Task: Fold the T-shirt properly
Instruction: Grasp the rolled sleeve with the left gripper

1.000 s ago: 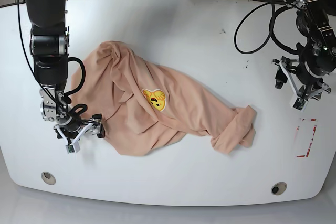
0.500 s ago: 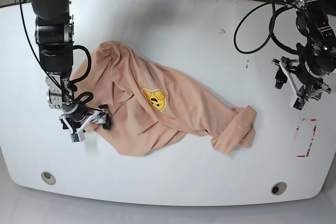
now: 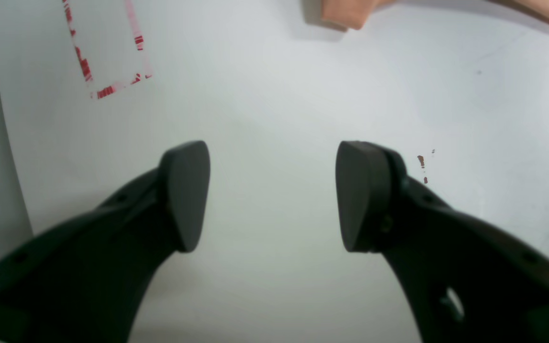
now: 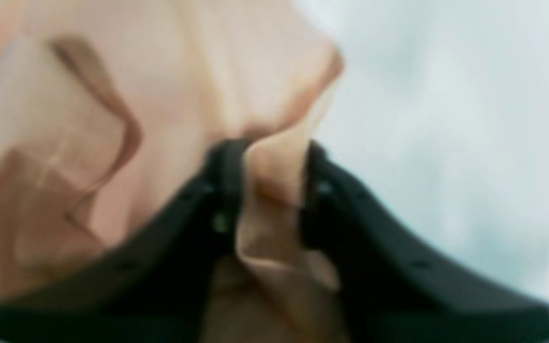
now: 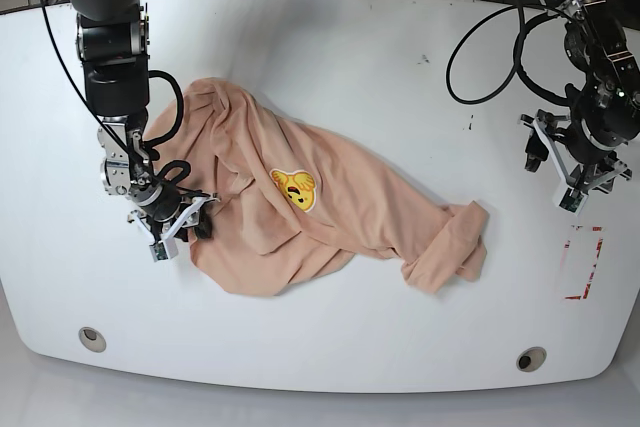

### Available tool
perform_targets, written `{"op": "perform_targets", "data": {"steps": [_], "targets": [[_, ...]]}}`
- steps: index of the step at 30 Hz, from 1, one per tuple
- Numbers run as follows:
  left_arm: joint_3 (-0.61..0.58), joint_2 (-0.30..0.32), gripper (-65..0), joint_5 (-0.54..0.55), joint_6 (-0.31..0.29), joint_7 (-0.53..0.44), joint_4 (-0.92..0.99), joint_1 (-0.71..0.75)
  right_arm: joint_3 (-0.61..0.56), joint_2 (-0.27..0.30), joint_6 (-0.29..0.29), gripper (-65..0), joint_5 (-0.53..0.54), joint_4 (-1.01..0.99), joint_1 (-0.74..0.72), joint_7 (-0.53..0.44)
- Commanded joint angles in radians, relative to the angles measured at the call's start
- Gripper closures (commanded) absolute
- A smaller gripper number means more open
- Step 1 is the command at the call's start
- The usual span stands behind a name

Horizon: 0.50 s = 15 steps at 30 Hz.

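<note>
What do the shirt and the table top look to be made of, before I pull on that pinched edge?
T-shirt: soft, thin matte knit, probably cotton; it bunches into loose folds and puckers between the right gripper.
Table: hard, smooth white board, perhaps laminate; faint sheen, small scuff marks.

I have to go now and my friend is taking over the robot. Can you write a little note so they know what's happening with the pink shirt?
Right hand: closed on a pinch of the soft peach-pink cotton T-shirt, at its edge on the base view's left side.
Left hand: open, holding nothing, hovering over bare white table beside the red-marked rectangle, away from the shirt.
Shirt: lies crumpled and slanted across the middle of the table, yellow smiling-face print facing up, one end bunched near the left hand's side.
Done: one grip taken.
Left: spread it flat, then all the folding.
</note>
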State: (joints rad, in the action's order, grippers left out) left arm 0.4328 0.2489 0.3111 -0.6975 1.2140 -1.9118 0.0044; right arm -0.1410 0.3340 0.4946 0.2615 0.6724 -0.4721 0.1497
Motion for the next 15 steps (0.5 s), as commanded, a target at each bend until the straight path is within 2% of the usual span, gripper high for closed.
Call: {"op": "perform_targets", "data": {"steps": [1, 3, 12, 15], "targets": [[0.004, -0.018, -39.3, 0.004, -0.001, -0.016, 0.005, -0.034, -0.001, 0.004, 0.011, -2.5, -0.014, 0.033, -0.006, 0.049], [0.004, -0.032, -39.6, 0.004, -0.001, -0.016, 0.033, -0.053, -0.001, 0.004, 0.011, 0.0, -0.015, 0.050, -0.004, 0.063], [0.004, -0.043, -39.7, 0.004, -0.001, -0.038, 0.318, -0.220, -0.001, -0.002, 0.011, -0.3, -0.015, 0.205, 0.055, 0.135], [0.002, -0.055, -39.9, 0.004, 0.039, -0.095, 0.423, -0.266, -0.001, -0.002, 0.011, -0.3, -0.015, 0.243, 0.074, 0.147]]}}
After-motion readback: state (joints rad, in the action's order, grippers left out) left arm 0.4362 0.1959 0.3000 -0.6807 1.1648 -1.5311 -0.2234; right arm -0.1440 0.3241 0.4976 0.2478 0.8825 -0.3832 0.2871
